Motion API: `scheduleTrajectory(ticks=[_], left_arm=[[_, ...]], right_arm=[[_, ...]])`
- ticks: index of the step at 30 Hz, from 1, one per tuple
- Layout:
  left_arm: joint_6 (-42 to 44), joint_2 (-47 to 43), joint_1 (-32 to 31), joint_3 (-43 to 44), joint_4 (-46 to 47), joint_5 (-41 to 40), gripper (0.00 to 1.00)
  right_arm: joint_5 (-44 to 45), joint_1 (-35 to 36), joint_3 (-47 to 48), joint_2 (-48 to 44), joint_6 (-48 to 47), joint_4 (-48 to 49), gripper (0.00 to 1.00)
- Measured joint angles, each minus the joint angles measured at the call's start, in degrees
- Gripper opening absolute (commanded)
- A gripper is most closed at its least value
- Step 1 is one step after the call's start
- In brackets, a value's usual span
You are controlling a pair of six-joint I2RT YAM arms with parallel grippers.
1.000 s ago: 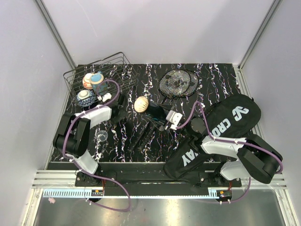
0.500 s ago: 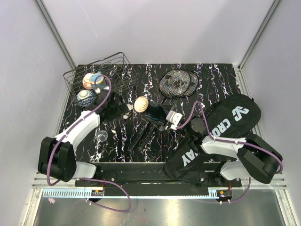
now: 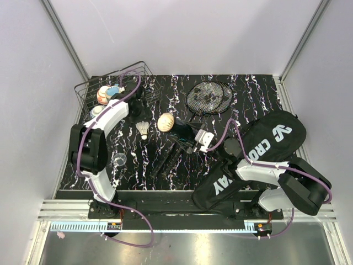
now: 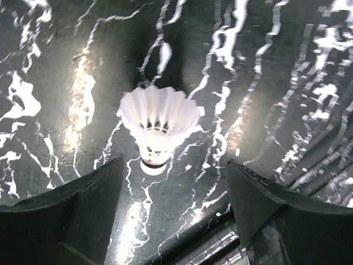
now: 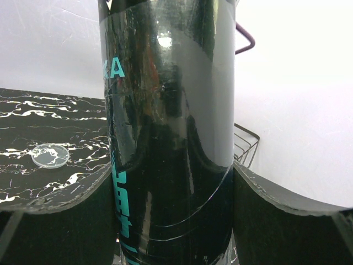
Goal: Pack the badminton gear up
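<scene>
One white feather shuttlecock (image 3: 144,128) lies on its side on the black marbled table. In the left wrist view the shuttlecock (image 4: 158,126) is just ahead of my left gripper (image 4: 175,163), which is open and empty. In the top view the left gripper (image 3: 140,110) hovers behind it. My right gripper (image 3: 187,135) is shut on the long black tube (image 3: 177,128), held tilted, with its pale round end (image 3: 165,121) towards the shuttlecock. The tube (image 5: 165,110) fills the right wrist view. Two rackets (image 3: 208,96) lie at the back. The CROSSWAY bag (image 3: 265,149) lies under the right arm.
A black wire basket (image 3: 144,70) at the back left holds patterned bowls (image 3: 105,95), close behind the left arm. A small clear lid (image 3: 118,160) lies on the table at the near left and also shows in the right wrist view (image 5: 49,155). White walls enclose the table.
My left arm swung towards the table's middle, let go of the shuttlecock, which now lies on the table, and drew back towards the basket. The right arm and tube have not moved.
</scene>
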Motion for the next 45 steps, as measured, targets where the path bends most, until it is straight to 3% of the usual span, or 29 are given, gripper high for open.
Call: scheduleTrajectory(ticks=[8,14,19,26,34,41,45], left_arm=[[-9.1,2.2,0.1,1.4,-4.8,-8.6,0.76],[4.5,2.6,0.2,4.0,0.0,-5.4,0.67],[16.9,4.3,0.1,5.4,0.5,-2.7,0.65],[26.7,11.0,0.1,10.1,0.4,2.8,0.57],[29.4,14.7,0.6,11.5,-2.5,6.2,0.53],[27.5,14.6,1.5,9.0,-3.2,7.6,0.42],[25.9,14.3,1.5,7.1,-4.2,7.8,0.29]], right_arm=[[0.0,0.0,0.0,-0.1,0.0,-0.1,0.42],[0.1,0.0,-0.3,-0.4,0.0,-0.1,0.42],[0.6,0.0,-0.3,-0.7,0.1,-0.2,0.42],[0.8,0.0,-0.3,-0.7,0.1,-0.2,0.42],[1.0,0.0,-0.8,-1.3,0.1,-0.2,0.42],[1.0,0.0,-1.2,-1.7,0.1,-0.2,0.42],[1.0,0.0,-1.3,-1.8,0.1,-0.2,0.42]])
